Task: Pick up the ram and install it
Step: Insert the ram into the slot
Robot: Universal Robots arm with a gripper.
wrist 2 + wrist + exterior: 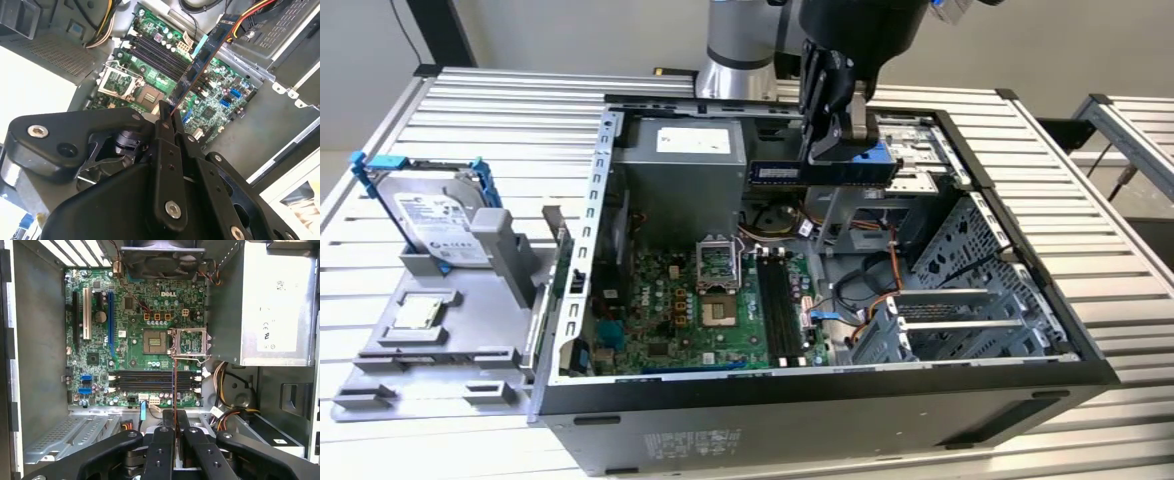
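Observation:
My gripper (838, 150) is shut on the ram (822, 172), a dark bluish stick with black chips, held level above the open computer case (827, 385). Under it lies the green motherboard (680, 320), whose black slots (781, 305) run beside the processor socket. In the second wrist view the ram (200, 60) juts out from between the fingers (161, 125) over the slots (160, 52). In the first wrist view the ram (174, 385) appears edge-on as a thin line crossing the slots (150, 381), well above them.
A silver hard drive (434, 220) in a blue frame and a small square silver chip (420, 312) sit on a grey holder (467, 350) at the exterior view's left. Inside the case are the power supply (680, 150), a metal drive cage (974, 300) and loose cables (881, 260).

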